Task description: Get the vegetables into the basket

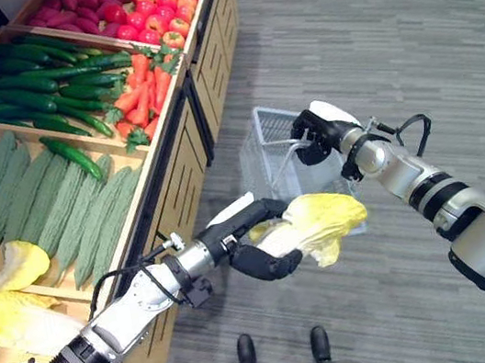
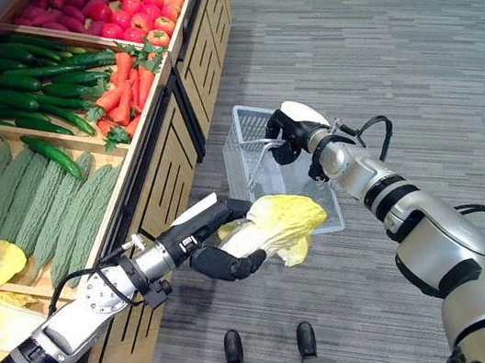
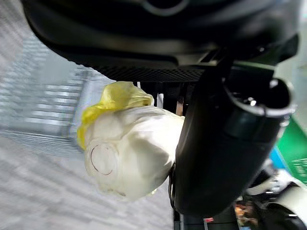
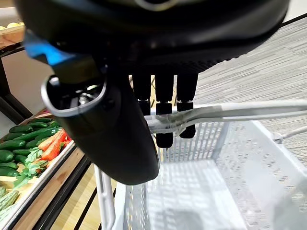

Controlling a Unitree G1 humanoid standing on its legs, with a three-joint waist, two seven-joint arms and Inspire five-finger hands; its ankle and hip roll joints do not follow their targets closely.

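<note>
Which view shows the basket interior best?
The right wrist view: it looks straight down into the basket, showing bare mesh walls and floor, with the right robot hand curled round its handle. In both eye views the cabbage, held by the left robot hand, covers part of it. The left wrist view shows blurred mesh.

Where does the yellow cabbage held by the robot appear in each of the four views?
Left eye view: cabbage at centre, in the left hand.
Right eye view: centre.
Left wrist view: centre-left.
Right wrist view: not in it.
Shared landmark: basket, beside the cabbage.
</note>
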